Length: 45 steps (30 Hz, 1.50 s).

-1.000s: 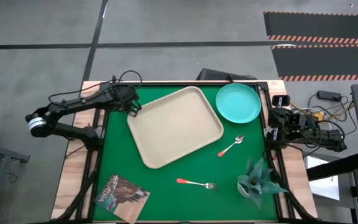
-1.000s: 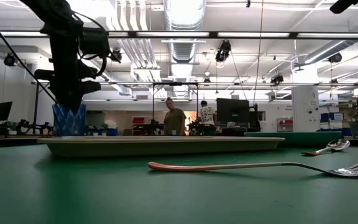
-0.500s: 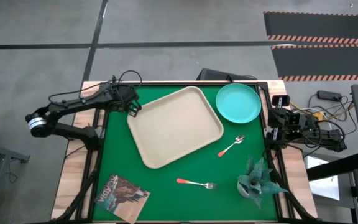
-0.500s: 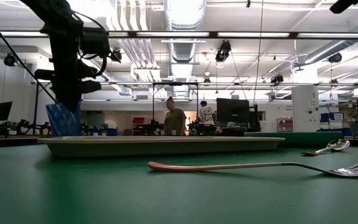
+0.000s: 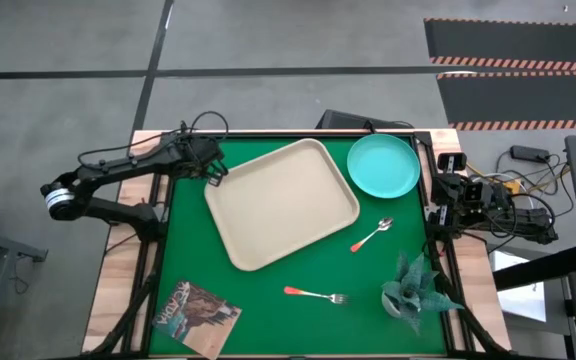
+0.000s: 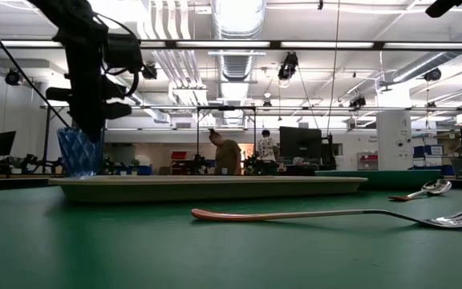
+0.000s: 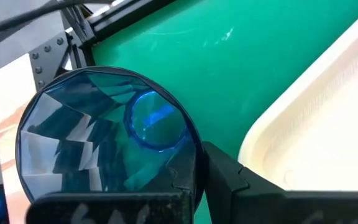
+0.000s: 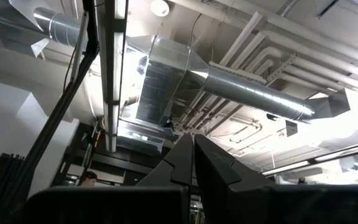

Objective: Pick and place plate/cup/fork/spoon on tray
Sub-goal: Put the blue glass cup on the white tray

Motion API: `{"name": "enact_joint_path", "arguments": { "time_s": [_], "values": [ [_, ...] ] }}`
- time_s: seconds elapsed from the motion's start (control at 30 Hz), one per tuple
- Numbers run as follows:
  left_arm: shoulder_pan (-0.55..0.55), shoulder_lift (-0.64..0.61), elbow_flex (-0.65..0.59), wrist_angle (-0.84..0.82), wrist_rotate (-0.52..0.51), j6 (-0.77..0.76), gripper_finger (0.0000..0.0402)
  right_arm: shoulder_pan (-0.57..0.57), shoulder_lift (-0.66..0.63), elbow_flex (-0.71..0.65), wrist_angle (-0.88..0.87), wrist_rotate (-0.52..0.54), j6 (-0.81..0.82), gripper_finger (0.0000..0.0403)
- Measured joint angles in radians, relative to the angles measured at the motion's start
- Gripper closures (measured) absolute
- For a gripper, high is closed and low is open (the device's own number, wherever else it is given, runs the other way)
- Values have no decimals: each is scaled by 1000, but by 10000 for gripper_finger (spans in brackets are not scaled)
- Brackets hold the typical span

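Observation:
The translucent blue cup (image 6: 80,152) stands at the table's far left, behind the beige tray (image 5: 283,203), and fills the left wrist view (image 7: 98,143). My left gripper (image 5: 211,177) (image 6: 87,128) reaches down onto it and is shut on its wall. The turquoise plate (image 5: 383,165) lies on the green mat right of the tray. The spoon (image 5: 372,236) and the fork (image 5: 316,293) lie on the mat nearer the front. My right gripper (image 8: 192,155) is shut and points up at the ceiling; its arm is folded at the table's right edge (image 5: 458,200). My left gripper holds the cup by its wall near the rim (image 7: 194,149), on the side toward the tray. One finger (image 7: 229,180) is outside the wall; the other seems to be inside the cup. The fingers come from above, pointing down. The cup is slightly tilted; the tray rim hides its base.
A booklet (image 5: 198,310) lies at the front left corner of the mat, and a small potted plant (image 5: 413,285) stands at the front right. Bare green mat lies between the tray and the booklet. People stand far off in the room (image 6: 224,152).
My left gripper has taken hold of the cup. Under it, the cup has tipped a little and shifted slightly toward the table's left edge.

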Motion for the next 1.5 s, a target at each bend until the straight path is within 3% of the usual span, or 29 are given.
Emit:
{"name": "enact_joint_path", "arguments": {
  "time_s": [0.3, 0.93, 1.5],
  "values": [
    [-48, 0, 42, 17, 9, -59, 398, 0, 0, 0, 0, 0, 0, 394],
    [-347, 0, 303, 23, 16, -63, 398, 0, 0, 0, -4, 0, 3, 394],
    [-554, 7, 369, 98, 54, -194, 398, 0, 0, 0, -4, -1, 19, 394]
  ]
}}
